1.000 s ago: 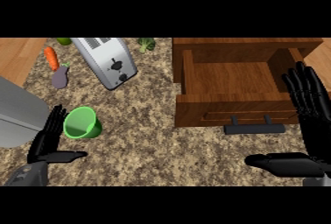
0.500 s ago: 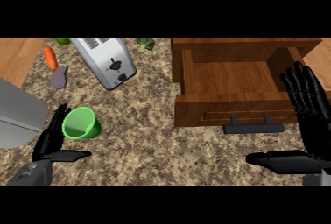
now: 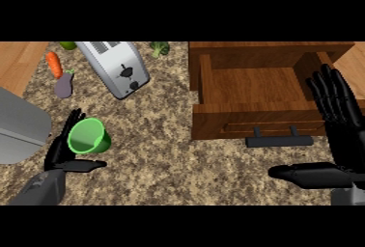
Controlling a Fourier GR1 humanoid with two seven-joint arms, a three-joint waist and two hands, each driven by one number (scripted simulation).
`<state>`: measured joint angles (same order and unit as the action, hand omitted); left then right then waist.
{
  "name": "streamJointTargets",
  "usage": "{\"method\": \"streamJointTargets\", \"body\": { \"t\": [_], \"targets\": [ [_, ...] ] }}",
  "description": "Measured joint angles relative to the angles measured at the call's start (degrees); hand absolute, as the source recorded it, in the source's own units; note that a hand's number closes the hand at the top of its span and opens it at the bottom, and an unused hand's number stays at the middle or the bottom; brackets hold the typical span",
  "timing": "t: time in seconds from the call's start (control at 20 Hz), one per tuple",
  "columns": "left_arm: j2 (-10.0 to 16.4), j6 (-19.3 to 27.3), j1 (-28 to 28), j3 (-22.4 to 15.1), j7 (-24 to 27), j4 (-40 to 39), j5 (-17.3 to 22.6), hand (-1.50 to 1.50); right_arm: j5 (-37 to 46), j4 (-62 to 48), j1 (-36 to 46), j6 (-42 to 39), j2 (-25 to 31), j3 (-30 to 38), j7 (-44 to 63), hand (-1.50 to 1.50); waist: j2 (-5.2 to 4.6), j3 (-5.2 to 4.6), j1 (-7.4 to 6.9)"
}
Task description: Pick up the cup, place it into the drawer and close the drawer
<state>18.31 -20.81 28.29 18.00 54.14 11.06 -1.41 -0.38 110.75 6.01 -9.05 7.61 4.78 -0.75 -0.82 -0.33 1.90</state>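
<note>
A green cup stands upright on the speckled counter at the left, its mouth facing up. My left hand is open right beside it, fingers up behind its left rim and thumb stretched out below it; I cannot tell if they touch. The wooden drawer stands pulled open at the upper right, empty inside, with a dark handle on its front. My right hand is open at the right edge, fingers straight over the drawer's right side, thumb pointing left.
A silver toaster lies at the top middle. A carrot, an eggplant and broccoli sit near the top. A grey appliance corner juts in at the left edge.
My left hand has shifted slightly up and closer to the cup. The right hand and the drawer look unchanged.
</note>
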Motion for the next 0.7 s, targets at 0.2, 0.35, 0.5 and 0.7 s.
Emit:
{"method": "streamJointTargets", "body": {
  "t": [0.2, 0.35, 0.5, 0.7],
  "targets": [
    [-0.9, -1.9, 0.6, 0.1, -0.7, 0.4, 0.6, -1.50, -0.6, 0.5, -0.5, -0.6, 0.4, 0.4, 0.3, -1.50, 0.04, 0.01, 0.11],
    [-1.2, -3.8, 1.3, 0.3, -1.6, 0.9, 1.3, 1.50, -0.5, 0.8, -0.7, -0.5, 0.2, 0.0, 0.6, -1.50, 0.05, 0.00, 0.11],
    [-2.3, -5.2, 1.3, -0.1, -1.4, 1.7, 1.5, 1.50, -0.3, 0.3, -0.3, -0.2, -0.2, -0.2, 0.6, -1.50, 0.01, 0.02, 0.03],
    [-3.5, -7.8, 2.1, -0.3, -2.9, 2.0, 2.3, 1.50, -0.4, -0.9, 0.3, -0.4, 0.1, 0.3, 0.1, -1.50, -0.02, 0.02, 0.02]
  ]
}}
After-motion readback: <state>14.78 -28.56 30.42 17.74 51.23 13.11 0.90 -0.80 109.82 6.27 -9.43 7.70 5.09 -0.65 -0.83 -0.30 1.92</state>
